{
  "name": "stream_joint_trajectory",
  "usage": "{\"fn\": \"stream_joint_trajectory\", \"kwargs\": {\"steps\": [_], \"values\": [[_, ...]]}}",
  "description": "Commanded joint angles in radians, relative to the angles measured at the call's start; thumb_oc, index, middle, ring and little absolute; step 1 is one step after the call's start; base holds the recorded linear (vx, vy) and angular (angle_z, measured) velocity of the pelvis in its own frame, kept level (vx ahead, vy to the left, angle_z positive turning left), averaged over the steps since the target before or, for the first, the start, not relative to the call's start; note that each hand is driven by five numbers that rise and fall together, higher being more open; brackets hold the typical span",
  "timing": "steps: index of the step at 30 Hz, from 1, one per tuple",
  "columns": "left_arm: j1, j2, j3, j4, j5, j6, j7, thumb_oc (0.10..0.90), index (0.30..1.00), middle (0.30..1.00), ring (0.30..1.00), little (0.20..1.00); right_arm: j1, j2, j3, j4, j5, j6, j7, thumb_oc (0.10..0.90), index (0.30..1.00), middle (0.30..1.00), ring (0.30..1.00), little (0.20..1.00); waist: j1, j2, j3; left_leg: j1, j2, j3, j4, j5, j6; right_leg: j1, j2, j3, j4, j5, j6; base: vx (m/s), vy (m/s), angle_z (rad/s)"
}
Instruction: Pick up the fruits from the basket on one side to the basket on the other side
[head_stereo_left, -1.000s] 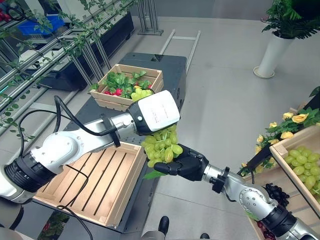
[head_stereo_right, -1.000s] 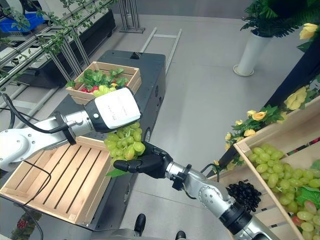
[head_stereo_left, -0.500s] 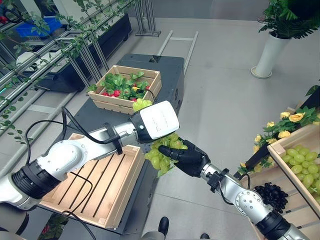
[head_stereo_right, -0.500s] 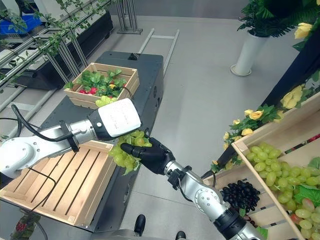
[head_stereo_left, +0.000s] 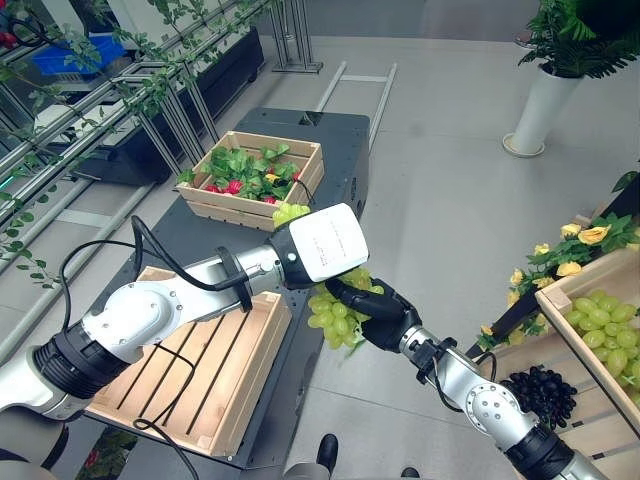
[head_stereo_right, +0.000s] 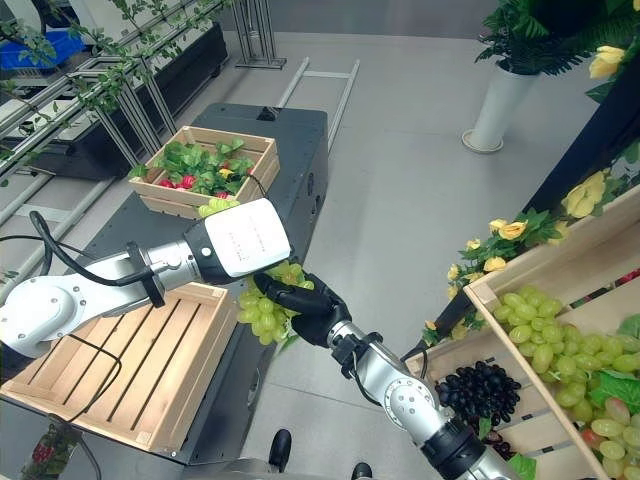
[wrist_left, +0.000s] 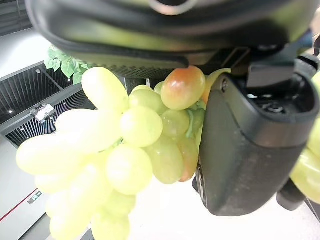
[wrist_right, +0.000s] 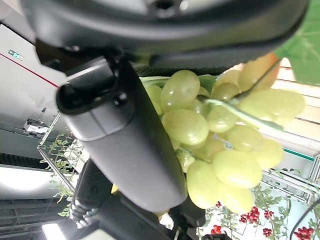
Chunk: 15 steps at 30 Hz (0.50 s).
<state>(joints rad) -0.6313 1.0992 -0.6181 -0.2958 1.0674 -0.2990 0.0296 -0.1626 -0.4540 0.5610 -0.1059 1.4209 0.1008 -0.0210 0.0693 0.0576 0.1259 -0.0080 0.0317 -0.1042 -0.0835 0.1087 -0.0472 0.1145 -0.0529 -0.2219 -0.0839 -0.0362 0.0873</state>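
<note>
Empty crate (head_stereo_left: 190, 370): sits on the dark counter (head_stereo_left: 340, 150), to the left of the grape bunch; its slatted floor holds no fruit, so by my reading no transfer into it has been completed.
Far crate (head_stereo_left: 255, 175): stands beyond the empty crate on the same counter, holding leaves and red fruit.
Left hand (wrist_left: 250, 150): reaches across above the empty crate's right edge, its fingers hidden under its white wrist housing in the head views; the wrist view shows a dark digit pressed against the grapes, but whether the fingers are curled round them cannot be told.
Grape bunch (head_stereo_left: 338, 310): green, hangs in the air just past the empty crate's right rim, over the floor, not yet over the slats; it lies between the two hands, touching both.
Right hand (head_stereo_left: 375, 312): comes in from the right of the bunch, fingers curled around it and grasping it.
Source crate (head_stereo_right: 560, 330): well to the right of the bunch, with green grapes and a dark bunch inside.
Progress: one bunch in transit at a handover point; placing it and moving the remaining fruit are left.
</note>
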Motion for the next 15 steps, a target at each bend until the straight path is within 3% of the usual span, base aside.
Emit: {"fn": "stream_joint_trajectory", "kwargs": {"steps": [1,7,9,10,15], "values": [[0.024,-0.032,0.123,0.045,0.003,0.045,0.050,0.400,0.300,0.300,0.300,0.300,-0.015,0.082,-0.047,-0.117,0.046,-0.073,0.054,0.400,0.300,0.300,0.300,0.300,-0.013,-0.048,-0.141,0.006,-0.058,0.060,-0.004,-0.056,0.059,-0.074,-0.022,0.031,-0.003,0.091,0.001,0.00,0.000,0.00],[0.023,-0.022,0.128,0.045,0.003,0.059,0.066,0.400,0.300,0.300,0.300,0.300,-0.018,0.054,-0.043,-0.114,0.025,-0.024,0.084,0.400,0.300,0.300,0.300,0.300,-0.014,-0.051,-0.142,0.006,-0.058,0.060,-0.004,-0.056,0.059,-0.074,-0.022,0.033,-0.003,0.092,0.001,0.00,0.000,0.00],[0.024,-0.020,0.133,0.042,0.004,0.060,0.067,0.400,0.300,0.300,0.300,0.300,-0.019,0.049,-0.044,-0.113,0.027,-0.013,0.099,0.599,0.599,0.599,0.599,0.599,-0.013,-0.052,-0.142,0.006,-0.058,0.059,-0.004,-0.056,0.060,-0.074,-0.022,0.033,-0.003,0.092,0.001,0.00,0.000,0.00],[0.026,-0.020,0.137,0.039,0.004,0.060,0.065,0.400,0.300,0.300,0.300,0.300,-0.019,0.048,-0.045,-0.114,0.024,-0.009,0.105,0.800,0.900,0.900,0.900,0.900,-0.012,-0.052,-0.143,0.007,-0.058,0.058,-0.004,-0.056,0.060,-0.073,-0.023,0.033,-0.003,0.092,0.001,0.00,0.000,0.00],[0.033,-0.022,0.147,0.039,0.012,0.062,0.076,0.400,0.300,0.300,0.300,0.300,-0.014,0.049,-0.042,-0.107,0.015,0.003,0.113,0.800,0.900,0.900,0.900,0.900,-0.011,-0.054,-0.146,0.009,-0.059,0.057,-0.004,-0.057,0.061,-0.072,-0.023,0.036,-0.003,0.092,0.002,0.00,0.000,0.00]]}}
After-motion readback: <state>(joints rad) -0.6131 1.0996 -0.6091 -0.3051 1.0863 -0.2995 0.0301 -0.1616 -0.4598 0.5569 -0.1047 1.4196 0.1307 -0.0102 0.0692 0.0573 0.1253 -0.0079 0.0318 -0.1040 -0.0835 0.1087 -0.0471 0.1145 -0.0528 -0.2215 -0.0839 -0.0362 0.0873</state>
